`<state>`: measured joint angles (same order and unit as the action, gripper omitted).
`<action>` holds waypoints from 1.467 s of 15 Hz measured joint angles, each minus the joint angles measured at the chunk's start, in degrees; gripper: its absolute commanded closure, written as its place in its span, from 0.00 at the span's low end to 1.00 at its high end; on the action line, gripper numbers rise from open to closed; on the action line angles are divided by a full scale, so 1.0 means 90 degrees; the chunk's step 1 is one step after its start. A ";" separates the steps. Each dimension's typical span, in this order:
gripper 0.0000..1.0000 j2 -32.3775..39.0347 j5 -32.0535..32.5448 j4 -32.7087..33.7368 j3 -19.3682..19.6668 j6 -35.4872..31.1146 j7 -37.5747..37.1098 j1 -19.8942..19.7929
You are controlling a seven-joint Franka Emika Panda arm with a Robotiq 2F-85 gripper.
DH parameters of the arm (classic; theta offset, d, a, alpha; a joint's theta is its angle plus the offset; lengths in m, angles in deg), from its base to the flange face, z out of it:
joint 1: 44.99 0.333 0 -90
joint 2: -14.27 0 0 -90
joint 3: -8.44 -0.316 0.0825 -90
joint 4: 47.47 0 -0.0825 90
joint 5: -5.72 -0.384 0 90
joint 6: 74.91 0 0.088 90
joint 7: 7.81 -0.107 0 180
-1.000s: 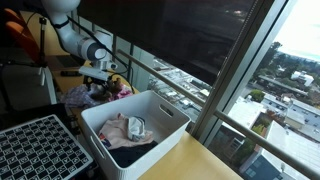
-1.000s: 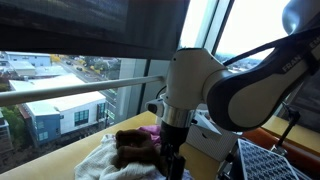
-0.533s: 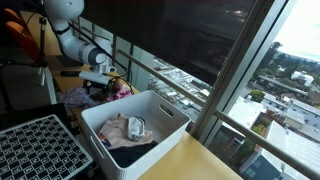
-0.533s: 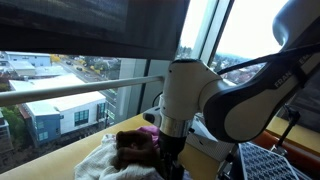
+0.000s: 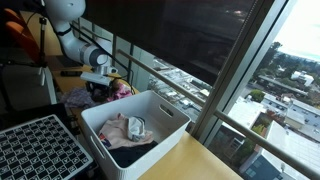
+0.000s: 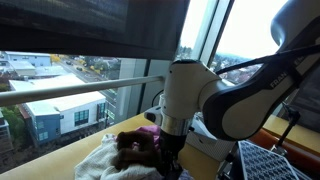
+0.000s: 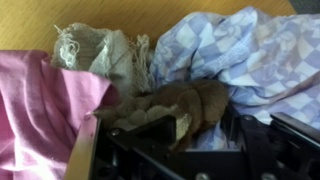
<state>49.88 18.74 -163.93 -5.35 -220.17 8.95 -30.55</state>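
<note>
In the wrist view my gripper (image 7: 178, 138) is pushed down into a heap of clothes. A brown plush toy lies between the two dark fingers (image 7: 108, 140). The left finger touches it; on the right a strip of blue checked cloth (image 7: 240, 50) shows in the gap. The jaws stand partly drawn in and still apart. A pink cloth (image 7: 40, 110) and a beige knitted one (image 7: 100, 48) lie beside it. In both exterior views the gripper (image 5: 100, 88) (image 6: 170, 158) sits low on the heap (image 5: 88, 97), over the brown toy (image 6: 130, 146).
A white bin (image 5: 152, 146) holding more clothes stands close to the heap. A black grid tray (image 5: 35, 150) (image 6: 278, 162) lies beside the bin. The window glass and its rail (image 6: 70, 92) run just behind the heap, on a wooden tabletop (image 5: 195, 160).
The arm has sunk a little into the heap, and the jaws have come inward around the brown toy. The clothes have barely shifted.
</note>
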 measured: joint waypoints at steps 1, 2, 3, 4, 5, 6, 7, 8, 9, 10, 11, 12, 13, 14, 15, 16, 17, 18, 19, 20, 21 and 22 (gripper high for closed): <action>0.84 -0.0002 0.0000 0.0000 0.0000 0.0000 0.0003 -0.0011; 0.93 -0.0009 0.0000 -0.0001 0.0000 0.0000 0.0006 -0.0026; 0.99 -0.0022 0.0000 -0.0003 0.0000 0.0000 0.0013 -0.0050; 1.00 -0.0034 0.0000 -0.0007 0.0002 0.0000 0.0023 -0.0083; 1.00 -0.0048 0.0000 -0.0009 0.0006 0.0000 0.0036 -0.0124; 1.00 -0.0069 0.0000 -0.0011 0.0009 0.0000 0.0052 -0.0172; 1.00 -0.0099 0.0000 -0.0015 0.0010 0.0001 0.0067 -0.0218; 1.00 -0.0140 0.0000 -0.0021 0.0012 0.0003 0.0081 -0.0262; 1.00 -0.0192 0.0000 -0.0027 0.0015 0.0008 0.0094 -0.0301; 1.00 -0.0263 0.0000 -0.0039 0.0018 0.0017 0.0104 -0.0338; 1.00 -0.0345 0.0000 -0.0056 0.0018 0.0025 0.0107 -0.0370; 1.00 -0.0445 0.0000 -0.0083 0.0019 0.0033 0.0108 -0.0397; 1.00 -0.0564 0.0000 -0.0122 0.0019 0.0042 0.0108 -0.0419; 1.00 -0.0698 0.0000 -0.0161 0.0019 0.0065 0.0108 -0.0432; 1.00 -0.0857 0.0000 -0.0208 0.0019 0.0104 0.0108 -0.0437; 1.00 -0.1046 0.0000 -0.0244 0.0018 0.0177 0.0108 -0.0435; 1.00 -0.1272 0.0000 -0.0280 0.0014 0.0256 0.0108 -0.0432; 1.00 -0.1534 0.0000 -0.0300 0.0009 0.0354 0.0108 -0.0431; 1.00 -0.1830 0.0000 -0.0307 0.0010 0.0466 0.0108 -0.0433; 1.00 -0.2138 0.0000 -0.0307 0.0015 0.0573 0.0108 -0.0442; 0.75 -0.2445 -0.0004 -0.0297 0.0024 0.0711 0.0113 -0.0464; 0.74 -0.2739 -0.0022 -0.0281 0.0038 0.0847 0.0129 -0.0508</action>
<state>25.23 18.55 -166.46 -5.01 -212.54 10.11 -35.12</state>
